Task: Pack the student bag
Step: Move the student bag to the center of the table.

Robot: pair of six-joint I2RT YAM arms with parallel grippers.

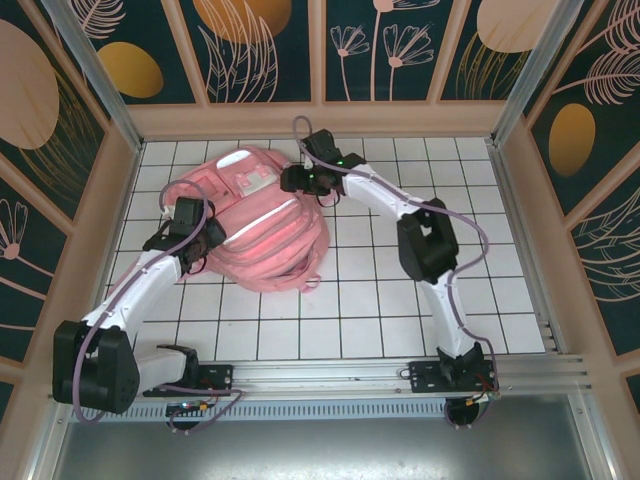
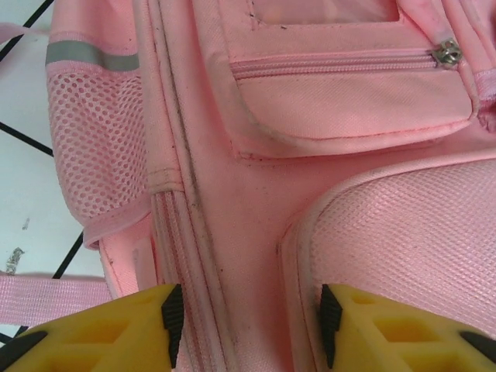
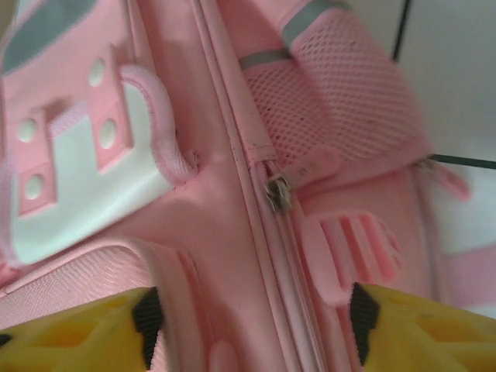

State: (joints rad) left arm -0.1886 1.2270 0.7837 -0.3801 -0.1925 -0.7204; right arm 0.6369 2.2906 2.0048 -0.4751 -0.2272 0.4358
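The student bag (image 1: 262, 222), a large pink backpack, lies flat on the white tiled table, left of centre. My left gripper (image 1: 197, 252) is at its near left side. In the left wrist view, that gripper (image 2: 249, 325) stands open, its pads apart over a zip seam beside the mesh pocket (image 2: 97, 147). My right gripper (image 1: 298, 180) is at the bag's far right end. In the right wrist view, it (image 3: 256, 318) is open, straddling the main zip just below the metal zip slider (image 3: 277, 192) and its pink pull tab (image 3: 353, 248). Nothing is held.
Wooden frame walls (image 1: 120, 190) with patterned panels ring the table. An aluminium rail (image 1: 350, 375) with both arm bases runs along the near edge. A loose pink strap (image 2: 54, 298) lies on the tiles beside the bag. Bare tiles (image 1: 400, 310) extend right of the bag.
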